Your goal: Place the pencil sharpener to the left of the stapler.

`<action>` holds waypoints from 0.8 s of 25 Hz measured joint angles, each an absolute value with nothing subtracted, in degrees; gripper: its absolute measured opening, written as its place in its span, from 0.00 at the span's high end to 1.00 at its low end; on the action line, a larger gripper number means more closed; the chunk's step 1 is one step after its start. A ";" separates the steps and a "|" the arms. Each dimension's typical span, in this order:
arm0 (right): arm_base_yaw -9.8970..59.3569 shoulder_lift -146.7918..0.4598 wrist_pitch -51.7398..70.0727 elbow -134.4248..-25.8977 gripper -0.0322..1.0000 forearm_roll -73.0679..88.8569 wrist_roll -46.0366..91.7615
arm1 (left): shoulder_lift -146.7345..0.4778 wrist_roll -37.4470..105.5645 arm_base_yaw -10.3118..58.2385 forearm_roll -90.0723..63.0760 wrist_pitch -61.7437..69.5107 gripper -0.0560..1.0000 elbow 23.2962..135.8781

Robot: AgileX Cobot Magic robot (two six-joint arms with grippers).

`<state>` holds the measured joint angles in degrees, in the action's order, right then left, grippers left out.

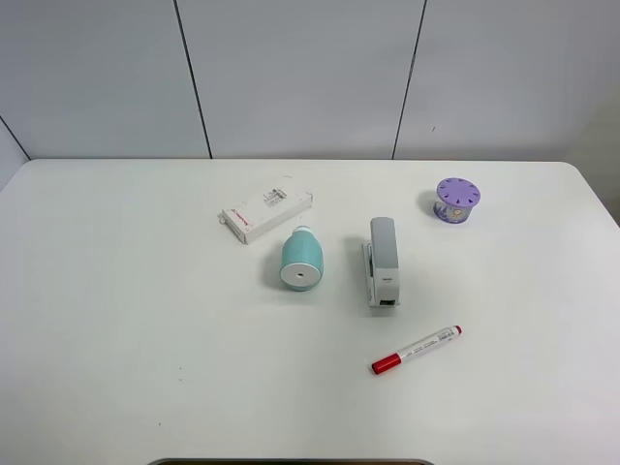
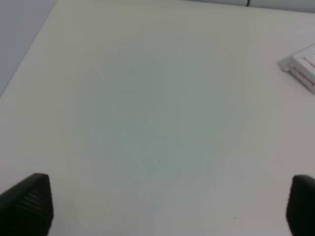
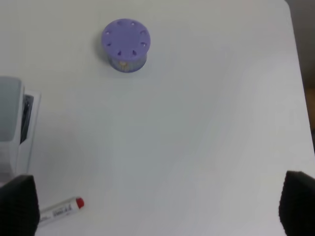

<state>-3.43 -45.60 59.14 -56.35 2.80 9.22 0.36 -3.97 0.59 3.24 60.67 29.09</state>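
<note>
The teal pencil sharpener (image 1: 301, 261) lies on its side at the middle of the white table (image 1: 116, 320), its pale round face turned toward the front edge. The grey and white stapler (image 1: 383, 261) lies a short gap to its right, and its end shows in the right wrist view (image 3: 12, 128). Neither arm appears in the exterior view. My left gripper (image 2: 165, 206) is open over bare table, far left of the sharpener. My right gripper (image 3: 157, 204) is open over the table's right part, with nothing between its fingers (image 3: 17, 204).
A flat white box (image 1: 265, 210) lies just behind the sharpener, its corner in the left wrist view (image 2: 302, 66). A purple cylinder with a holed top (image 1: 455, 200) (image 3: 125, 44) stands at the back right. A red-capped marker (image 1: 417, 350) (image 3: 61, 210) lies in front of the stapler.
</note>
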 joint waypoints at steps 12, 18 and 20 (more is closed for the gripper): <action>1.05 -22.32 58.98 -46.12 0.03 2.75 8.77 | 0.36 -3.97 0.59 3.24 60.67 0.05 29.09; 1.05 -11.34 59.18 -38.82 0.03 2.80 8.66 | 0.36 -3.97 0.59 3.24 60.67 0.05 29.09; 1.15 -8.06 59.30 -36.68 0.03 2.80 8.28 | 0.36 -3.97 0.59 3.24 60.67 0.05 29.09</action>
<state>1.15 -8.06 59.30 -36.68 2.80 8.28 0.36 -3.97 0.59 3.24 60.67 29.09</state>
